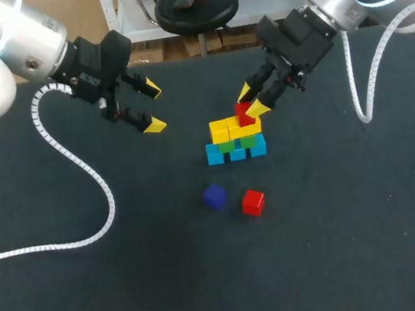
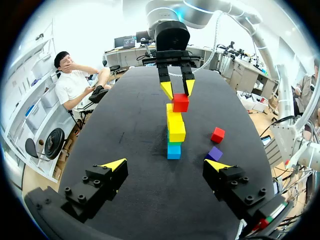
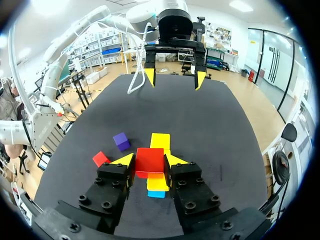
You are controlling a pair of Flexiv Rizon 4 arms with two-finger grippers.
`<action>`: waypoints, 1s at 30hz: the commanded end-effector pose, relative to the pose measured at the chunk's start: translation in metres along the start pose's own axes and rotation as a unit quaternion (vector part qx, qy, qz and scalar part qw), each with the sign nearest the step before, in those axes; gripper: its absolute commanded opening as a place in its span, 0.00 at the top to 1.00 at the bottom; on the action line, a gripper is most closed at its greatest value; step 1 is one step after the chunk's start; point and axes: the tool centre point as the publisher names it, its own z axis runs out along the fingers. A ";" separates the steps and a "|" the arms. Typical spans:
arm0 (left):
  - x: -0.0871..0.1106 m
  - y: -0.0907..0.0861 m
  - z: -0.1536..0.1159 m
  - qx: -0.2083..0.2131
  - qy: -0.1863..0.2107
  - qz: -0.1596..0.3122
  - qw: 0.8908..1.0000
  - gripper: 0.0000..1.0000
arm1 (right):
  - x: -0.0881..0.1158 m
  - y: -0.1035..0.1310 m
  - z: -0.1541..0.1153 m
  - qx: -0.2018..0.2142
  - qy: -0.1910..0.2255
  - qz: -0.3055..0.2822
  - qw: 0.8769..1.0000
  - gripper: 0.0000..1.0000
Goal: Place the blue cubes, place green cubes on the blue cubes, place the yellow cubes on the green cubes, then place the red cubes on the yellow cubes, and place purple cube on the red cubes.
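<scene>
Red is the cube point(image 3: 149, 160) that the right hand point(image 1: 250, 101) holds. Its two yellow fingertips press on it from both sides. The right arm comes in from the right side of the table point(image 1: 96, 295) and leans down and inward, so the hand sits right over the pile of cubes in the middle. The held red cube is at the very top of the pile, on or just above the yellow cubes point(image 1: 223, 130) — I cannot tell if it touches them. Under the yellow cubes are the green cubes point(image 1: 238, 143). At the bottom are the blue cubes point(image 1: 236, 151), which sit on the table.

The left hand point(image 1: 153, 107) is wide open and holds nothing. The left arm comes in from the left side and points its hand toward the pile, but the hand is well apart from it. A white curly cable point(image 1: 111, 204) hangs from this arm and lies across the table.

Two cubes lie loose on the table near the pile, on the side away from both arms — a purple cube point(image 1: 214, 195) and a second red cube point(image 1: 253, 202). They are just beside each other but do not touch.
</scene>
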 end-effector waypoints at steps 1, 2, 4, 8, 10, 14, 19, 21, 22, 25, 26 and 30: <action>0.001 0.002 0.000 0.002 -0.001 0.001 1.000 0.00 | -0.001 -0.001 0.001 -0.002 0.001 0.000 1.000 1.00; 0.001 0.002 0.000 0.002 -0.001 0.001 1.000 0.00 | -0.001 -0.001 0.002 -0.003 0.002 0.000 1.000 1.00; 0.001 0.002 0.000 0.002 -0.001 0.001 1.000 0.00 | -0.002 -0.002 0.002 -0.004 0.002 0.000 1.000 1.00; 0.001 0.002 0.000 0.002 -0.001 0.001 1.000 0.00 | -0.002 -0.003 0.003 -0.005 0.003 0.000 1.000 1.00; 0.001 0.002 0.000 0.002 -0.001 0.001 1.000 0.00 | -0.002 -0.003 0.003 -0.006 0.004 0.000 1.000 1.00; 0.001 0.002 0.000 0.002 -0.001 0.001 1.000 0.00 | -0.001 -0.004 0.003 -0.006 0.006 0.003 1.000 1.00; 0.001 0.002 0.000 0.002 -0.001 0.001 1.000 0.00 | 0.001 -0.005 0.004 -0.006 0.008 0.005 1.000 1.00; 0.001 0.002 0.000 0.002 -0.001 0.001 1.000 0.00 | 0.002 -0.005 0.004 -0.006 0.009 0.006 1.000 1.00; 0.001 0.002 0.000 0.002 -0.001 0.001 1.000 0.00 | 0.002 -0.005 0.004 -0.006 0.009 0.007 1.000 1.00; 0.001 0.002 0.000 0.002 -0.001 0.001 1.000 0.00 | 0.002 -0.006 0.004 -0.005 0.009 0.007 1.000 1.00; 0.001 0.002 0.000 0.002 -0.001 0.001 1.000 0.00 | 0.002 -0.007 0.004 -0.005 0.009 0.007 1.000 1.00; 0.001 0.002 0.000 0.002 -0.001 0.001 1.000 0.00 | 0.002 -0.008 0.004 -0.004 0.008 0.007 1.000 1.00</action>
